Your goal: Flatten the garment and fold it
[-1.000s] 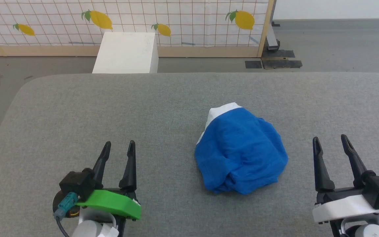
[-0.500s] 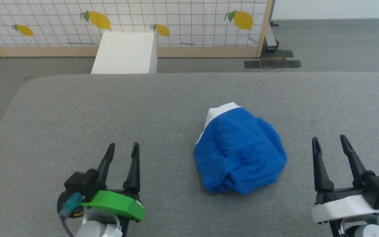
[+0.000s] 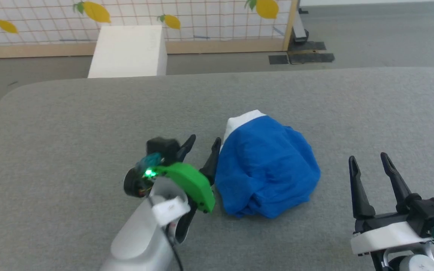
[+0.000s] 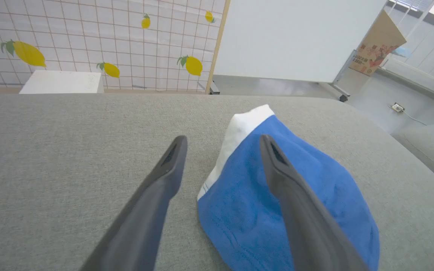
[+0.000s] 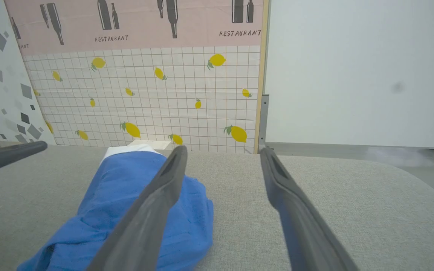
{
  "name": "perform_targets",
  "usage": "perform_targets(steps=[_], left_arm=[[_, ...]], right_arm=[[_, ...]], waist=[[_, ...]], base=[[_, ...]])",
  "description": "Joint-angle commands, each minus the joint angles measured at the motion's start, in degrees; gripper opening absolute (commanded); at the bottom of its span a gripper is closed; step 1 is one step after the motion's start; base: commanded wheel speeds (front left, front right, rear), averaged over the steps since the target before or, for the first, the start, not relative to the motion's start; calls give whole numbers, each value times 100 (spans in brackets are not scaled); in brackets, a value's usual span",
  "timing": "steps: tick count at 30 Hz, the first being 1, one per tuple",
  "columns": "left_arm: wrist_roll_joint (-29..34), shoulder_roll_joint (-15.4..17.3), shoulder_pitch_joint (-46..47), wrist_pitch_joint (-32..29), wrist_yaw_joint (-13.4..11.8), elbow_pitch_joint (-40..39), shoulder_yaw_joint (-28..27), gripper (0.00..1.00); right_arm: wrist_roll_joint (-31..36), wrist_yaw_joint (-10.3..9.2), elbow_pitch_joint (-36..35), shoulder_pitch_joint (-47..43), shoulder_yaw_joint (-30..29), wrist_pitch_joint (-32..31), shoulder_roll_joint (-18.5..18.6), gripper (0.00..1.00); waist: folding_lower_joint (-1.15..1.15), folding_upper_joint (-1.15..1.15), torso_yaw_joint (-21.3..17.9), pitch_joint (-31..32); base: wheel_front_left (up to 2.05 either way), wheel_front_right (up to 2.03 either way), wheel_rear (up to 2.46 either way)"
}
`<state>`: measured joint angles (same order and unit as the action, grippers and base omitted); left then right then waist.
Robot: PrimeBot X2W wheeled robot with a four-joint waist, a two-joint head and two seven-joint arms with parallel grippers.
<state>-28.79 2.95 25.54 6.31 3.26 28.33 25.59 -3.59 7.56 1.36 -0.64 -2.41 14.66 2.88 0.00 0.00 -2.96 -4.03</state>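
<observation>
Grey table (image 3: 70, 124) bears the bunched garment (image 3: 266, 165) (blue, white-edged); left jaws gape at its edge; right jaws gape farther off.

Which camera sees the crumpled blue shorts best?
The head view: the crumpled royal-blue fabric shorts with white trim show almost whole on the grey padded table. The left wrist view shows one side, partly behind the left gripper. The right wrist view shows them low, crossed by the right gripper.
</observation>
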Motion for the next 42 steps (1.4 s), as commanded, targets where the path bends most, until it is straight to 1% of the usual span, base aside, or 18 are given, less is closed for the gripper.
perform_targets(steps=[1, 6, 8, 10, 13, 16, 19, 23, 24, 25, 27, 30, 34, 36, 39, 42], left_arm=[[-152, -6, 211, -162, -75, 149, 104, 100], [-613, -6, 726, -1180, -347, 882, 525, 100], [-650, -6, 887, -1551, -446, 1137, 673, 100], [-512, 8, 1051, -1818, -577, 1397, 820, 100], [-504, 10, 1182, -2238, -700, 1736, 893, 100], [-557, 8, 1227, -2793, -692, 1989, 1010, 100], [-682, 4, 1226, -3410, -516, 2135, 1149, 100], [-793, 0, 1235, -3787, -372, 2092, 1276, 100], [-801, -1, 1239, -3835, -343, 2069, 1313, 86], [-807, -2, 1248, -3858, -314, 2034, 1348, 47], [-815, -3, 1269, -3844, -252, 1962, 1400, 0], [-812, -4, 1300, -3790, -215, 1891, 1450, 0], [-736, 21, 1362, -3472, -292, 1825, 1441, 0], [-699, 67, 1408, -3108, -375, 1742, 1352, 0], [-656, 176, 1442, -2138, -675, 1477, 1026, 0], [-688, 275, 1357, -1326, -902, 1184, 700, 0]], right_arm=[[-31, -8, 9, 106, 12, 34, -1, 100], [-62, -8, 33, 134, 25, 34, -1, 100], [-74, -8, 40, 148, 32, 34, -1, 100], [-85, -8, 38, 167, 39, 34, -1, 100], [-101, -8, 24, 180, 51, 34, -1, 100], [-106, -8, 22, 173, 52, 34, -1, 100], [-113, -8, 18, 170, 58, 34, -1, 100], [-138, -8, 11, 200, 54, 34, -1, 100], [-146, -8, 7, 210, 52, 34, -1, 100], [-155, -8, 2, 225, 51, 34, -1, 100], [-172, -8, -8, 251, 55, 34, -1, 100], [-199, -8, -12, 283, 44, 34, -1, 100], [-219, -8, 4, 308, 13, 34, -1, 100], [-225, -8, 15, 309, -3, 34, -1, 100], [-234, -8, 27, 308, -23, 34, -1, 100], [-236, -8, 25, 276, -87, 34, -1, 100]], waist=[[0, 0, -152, -101], [0, 0, -367, -221], [0, 0, -438, -259], [0, 0, -500, -297], [0, 0, -570, -336], [0, 0, -603, -355], [0, 0, -622, -371], [0, 0, -625, -414], [0, 0, -623, -430], [0, 0, -621, -451], [0, 0, -617, -494], [0, 0, -613, -545], [0, 0, -599, -584], [0, 0, -586, -581], [0, 0, -563, -547], [0, 0, -484, -484]], base=[[0, 0, 0], [0, 0, 0], [0, 0, 0], [0, 0, 0], [0, 0, 0], [0, 0, 0], [0, 0, 0], [0, 0, 0], [0, 0, 0], [0, 0, 0], [0, 0, 0], [0, 0, 0], [0, 0, 0], [0, 0, 0], [0, 0, 0], [0, 0, 0]])
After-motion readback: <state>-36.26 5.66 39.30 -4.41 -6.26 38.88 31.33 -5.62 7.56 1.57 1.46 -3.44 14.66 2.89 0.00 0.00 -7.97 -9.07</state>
